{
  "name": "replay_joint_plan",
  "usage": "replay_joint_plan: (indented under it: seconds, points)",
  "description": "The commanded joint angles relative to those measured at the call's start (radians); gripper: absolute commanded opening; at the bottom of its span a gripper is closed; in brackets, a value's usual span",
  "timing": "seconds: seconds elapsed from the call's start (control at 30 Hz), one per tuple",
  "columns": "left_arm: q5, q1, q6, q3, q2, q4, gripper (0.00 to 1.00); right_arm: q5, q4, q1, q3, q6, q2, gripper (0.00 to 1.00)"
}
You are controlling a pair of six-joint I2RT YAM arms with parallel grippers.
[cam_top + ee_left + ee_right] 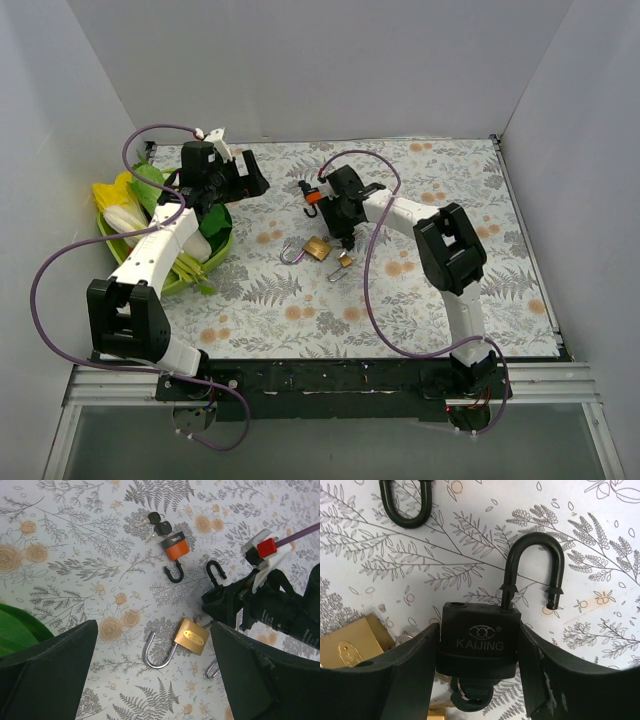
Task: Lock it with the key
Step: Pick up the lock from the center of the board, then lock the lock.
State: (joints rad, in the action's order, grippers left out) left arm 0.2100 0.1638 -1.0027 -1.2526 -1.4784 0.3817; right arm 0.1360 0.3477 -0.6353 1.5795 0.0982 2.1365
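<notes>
Indoors, white walls (350,70), floral tablecloth (400,300) — right gripper (479,647) pinches black padlock (479,625); left gripper (152,627) spread

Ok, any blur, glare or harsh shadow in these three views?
Top external: even, soft light, faint shadows, nothing blurred. Left wrist: tablecloth and orange padlock crisp, a mild sheen on the brass padlock, the left gripper's fingers dark and featureless at the bottom. Right wrist: black padlock sharp enough to read its lettering, no glare.
</notes>
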Motion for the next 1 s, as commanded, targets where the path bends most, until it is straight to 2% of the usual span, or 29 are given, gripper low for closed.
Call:
replay_joint_plan:
  seconds: [0.0, 0.13, 0.2, 0.23, 0.27, 0.4, 0.53, 0.57, 0.63, 0.67, 0.8, 0.97]
  points:
    - [0.138, 0.002, 0.090, -0.030, 0.033, -0.009, 0.98, -0.111, 0.088, 0.046, 0.094, -0.137, -0.081, 0.01]
    - [0.330, 0.002, 0.228, -0.024, 0.055, -0.017, 0.98, -0.301, 0.100, 0.078, 0.061, -0.317, -0.197, 0.01]
    - [0.451, 0.002, 0.289, 0.001, 0.069, -0.026, 0.98, -0.396, 0.117, 0.103, 0.028, -0.345, -0.280, 0.01]
    - [0.506, 0.002, 0.374, 0.010, 0.073, -0.029, 0.98, -0.453, 0.134, 0.115, 0.008, -0.371, -0.305, 0.01]
    - [0.594, 0.002, 0.431, 0.022, 0.078, -0.030, 0.98, -0.566, 0.173, 0.127, 0.001, -0.382, -0.346, 0.01]
    - [0.742, 0.016, 0.653, 0.077, 0.118, -0.030, 0.98, -0.769, 0.327, 0.166, -0.004, -0.506, -0.424, 0.01]
    - [0.747, 0.097, 0.907, 0.131, 0.161, -0.003, 0.98, -0.900, 0.419, 0.166, -0.039, -0.617, -0.510, 0.01]
    - [0.743, 0.118, 1.032, 0.149, 0.173, -0.001, 0.98, -0.949, 0.424, 0.166, -0.052, -0.623, -0.541, 0.01]
    - [0.724, 0.192, 1.136, 0.197, 0.214, 0.000, 0.98, -0.992, 0.441, 0.163, -0.078, -0.634, -0.567, 0.01]
    - [0.717, 0.236, 1.233, 0.209, 0.227, 0.000, 0.98, -1.019, 0.445, 0.161, -0.084, -0.638, -0.587, 0.01]
    - [0.671, 0.328, 1.369, 0.277, 0.274, -0.026, 0.97, -1.070, 0.464, 0.149, -0.113, -0.632, -0.618, 0.01]
    - [0.652, 0.384, 1.351, 0.306, 0.291, -0.092, 0.94, -1.095, 0.496, 0.114, -0.165, -0.666, -0.659, 0.01]
